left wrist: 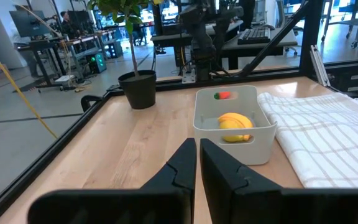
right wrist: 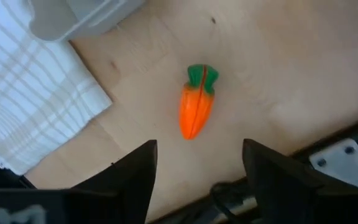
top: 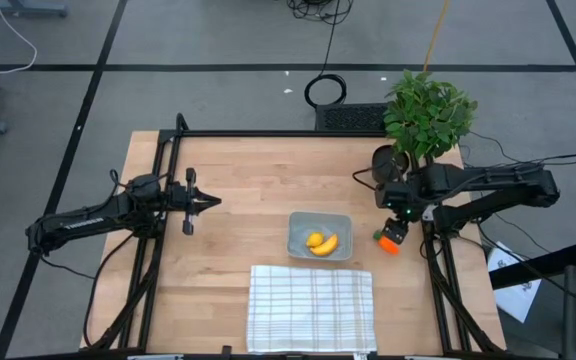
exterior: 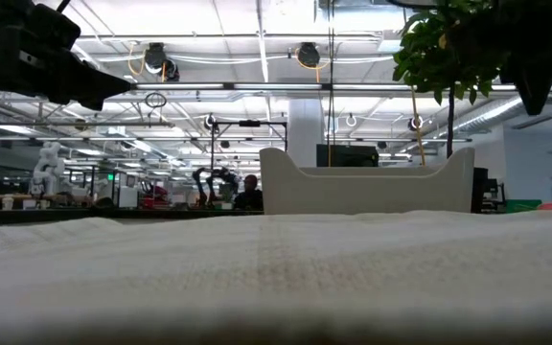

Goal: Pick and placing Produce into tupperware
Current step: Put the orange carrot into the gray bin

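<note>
Three toy produce pieces show: one curved yellow banana [top: 324, 245] and one small yellow-orange lemon [top: 314, 239] lie touching inside the single container [top: 319, 222], a rectangular, opaque grey tub with rounded corners at the middle of the high view, while one orange carrot [right wrist: 196, 106] with a green top lies bare on the wooden tabletop [top: 238, 220], right of the tub. The right pincer [right wrist: 199, 167] hangs directly over the carrot, fingers spread wide, gripping nothing. One white checked cloth [top: 311, 308] lies just below the tub. One potted plant [top: 426, 118] stands at upper right. The left pincer [left wrist: 197, 163] waits at middle left, fingers together, empty.
</note>
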`<state>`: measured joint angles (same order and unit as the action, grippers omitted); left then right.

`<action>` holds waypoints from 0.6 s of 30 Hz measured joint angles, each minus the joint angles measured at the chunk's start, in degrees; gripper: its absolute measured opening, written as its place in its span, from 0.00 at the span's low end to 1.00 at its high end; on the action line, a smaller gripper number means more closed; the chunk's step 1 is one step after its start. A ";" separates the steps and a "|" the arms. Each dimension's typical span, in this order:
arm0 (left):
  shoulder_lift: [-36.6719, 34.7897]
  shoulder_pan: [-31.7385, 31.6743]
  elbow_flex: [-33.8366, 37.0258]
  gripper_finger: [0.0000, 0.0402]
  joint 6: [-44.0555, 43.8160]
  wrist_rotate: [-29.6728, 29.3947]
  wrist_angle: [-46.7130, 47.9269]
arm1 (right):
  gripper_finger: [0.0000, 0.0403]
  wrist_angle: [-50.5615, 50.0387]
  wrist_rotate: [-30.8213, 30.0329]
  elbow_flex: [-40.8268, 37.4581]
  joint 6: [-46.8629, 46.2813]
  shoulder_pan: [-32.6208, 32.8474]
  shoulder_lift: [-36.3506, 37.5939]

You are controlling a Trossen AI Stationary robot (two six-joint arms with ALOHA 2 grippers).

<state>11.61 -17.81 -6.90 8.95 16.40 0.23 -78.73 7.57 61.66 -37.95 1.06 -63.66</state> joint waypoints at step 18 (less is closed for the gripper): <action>0.00 -0.02 0.00 0.06 0.18 0.00 0.00 | 0.57 15.97 3.72 -16.42 1.15 0.15 -0.01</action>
<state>11.61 -17.82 -6.90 9.13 16.40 0.23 -62.76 11.29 45.24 -36.80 1.21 -63.67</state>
